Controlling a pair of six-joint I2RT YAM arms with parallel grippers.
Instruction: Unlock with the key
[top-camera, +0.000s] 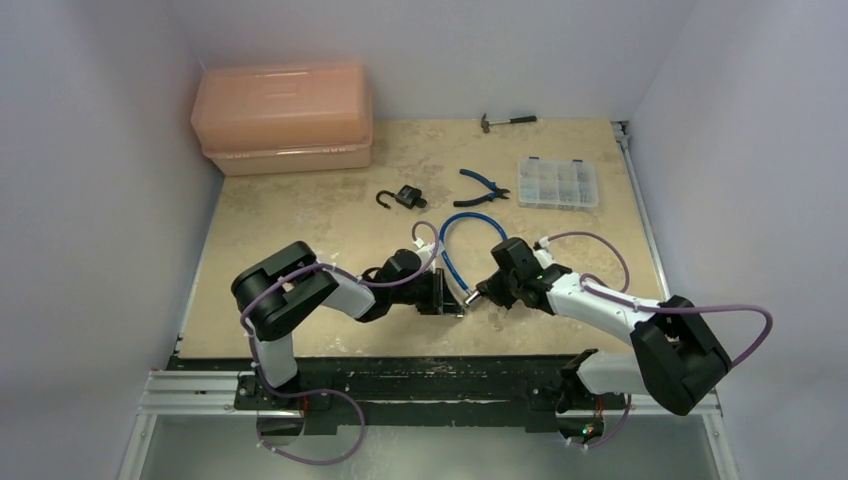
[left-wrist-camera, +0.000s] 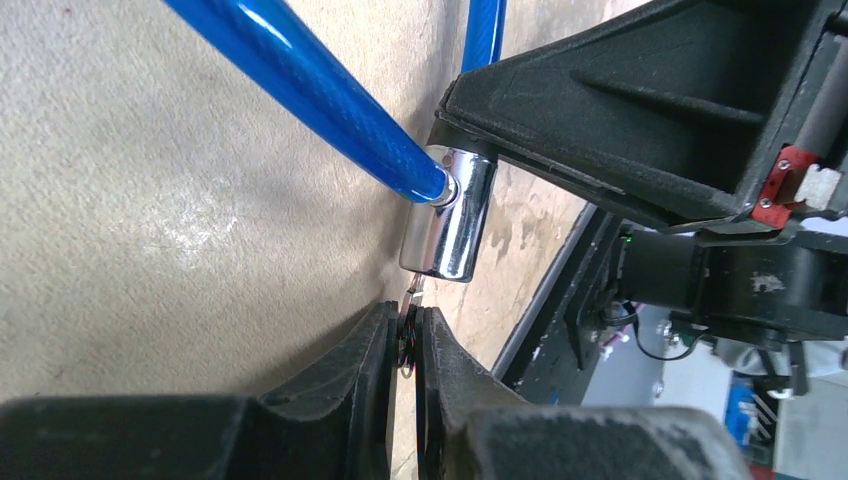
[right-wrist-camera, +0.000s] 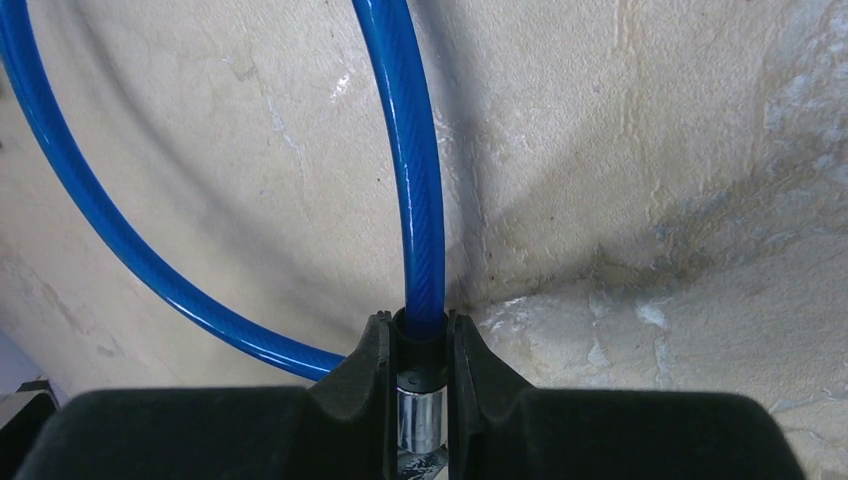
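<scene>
Mid-table: left hand (left-wrist-camera: 408, 318) pinches key (left-wrist-camera: 411, 297), right hand (right-wrist-camera: 418, 330) clamps cable end (right-wrist-camera: 418, 420).

Wide overhead plus two tight wrist views.
Top camera looks down on the counter (top-camera: 330, 220) from behind; left wrist faces the right hand (left-wrist-camera: 466, 150); both wrists share the metal end (left-wrist-camera: 447, 215) of the blue cable (left-wrist-camera: 300, 90).

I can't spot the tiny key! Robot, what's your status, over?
Left gripper shut on the key. Right gripper shut on the cable's metal end. Key tip at that end, entry unclear. Nothing blocking.
</scene>
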